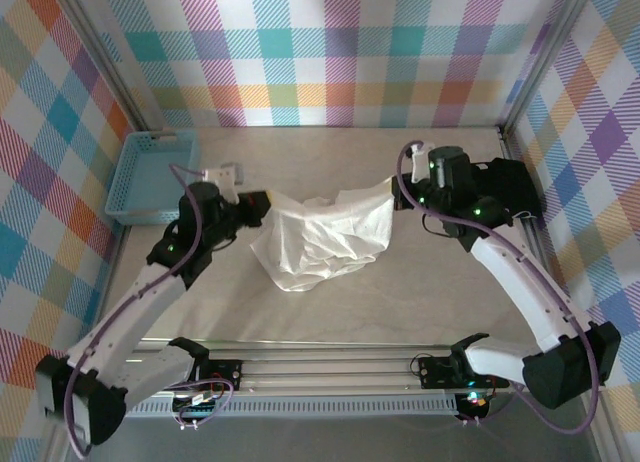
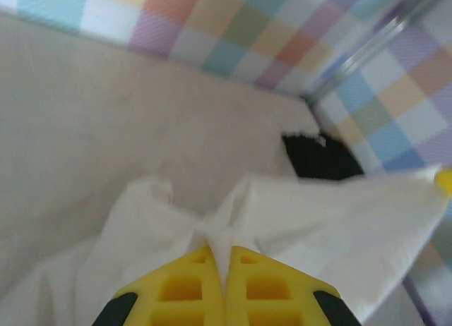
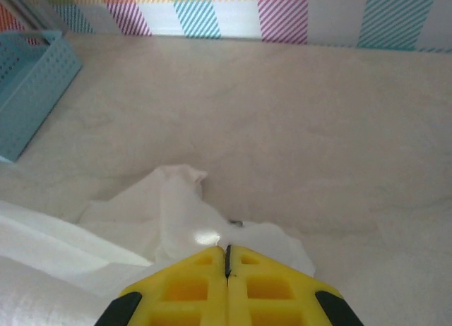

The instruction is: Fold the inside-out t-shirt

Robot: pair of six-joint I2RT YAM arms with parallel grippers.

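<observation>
The inside-out t-shirt (image 1: 322, 238) is a white, wrinkled bundle in the middle of the table, drawn up between the two arms. My left gripper (image 1: 264, 205) is at its upper left corner. In the left wrist view the yellow fingers (image 2: 183, 287) are shut, with a ridge of the t-shirt (image 2: 282, 213) pinched between the tips of the left gripper (image 2: 224, 254). My right gripper (image 1: 398, 194) holds the upper right corner. In the right wrist view the right gripper (image 3: 227, 255) is shut tight, and the t-shirt (image 3: 169, 213) bunches just ahead of and under its tips.
A blue basket (image 1: 150, 177) stands at the back left of the table, also the blue basket (image 3: 28, 79) at the left of the right wrist view. A dark shape (image 2: 321, 157) lies beyond the cloth. Plaid walls (image 1: 330, 52) close in the table.
</observation>
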